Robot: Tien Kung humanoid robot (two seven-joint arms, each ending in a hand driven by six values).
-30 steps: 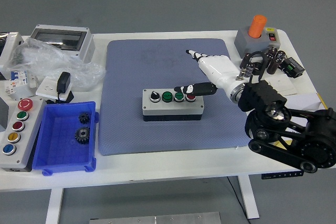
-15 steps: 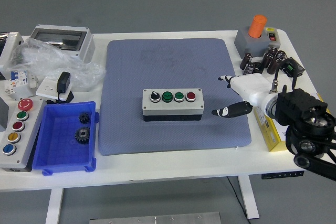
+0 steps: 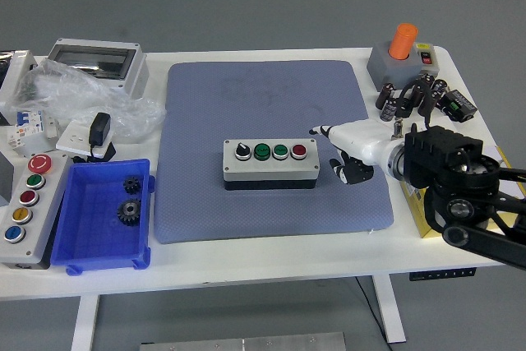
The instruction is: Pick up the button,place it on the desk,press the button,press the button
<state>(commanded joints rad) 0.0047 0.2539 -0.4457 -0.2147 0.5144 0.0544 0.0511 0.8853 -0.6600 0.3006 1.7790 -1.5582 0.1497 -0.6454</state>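
Right hand (image 3: 349, 152) over blue mat (image 3: 267, 104), just right of button box (image 3: 271, 162), not touching it. One finger (image 3: 322, 131) stretched toward box, other fingers curled under, nothing held. Button box flat at mat centre: black knob, two green buttons, red button (image 3: 298, 151) at right end. Blue bin (image 3: 103, 215) with gears on counter (image 3: 271, 256) at left. Left hand out of view.

The right hand (image 3: 349, 154) has a smooth white shell and black-tipped fingers (image 3: 355, 173). Behind it, the wrist (image 3: 440, 158) is a blocky black housing, joined to a black forearm (image 3: 485, 219) built of rounded links and open struts.
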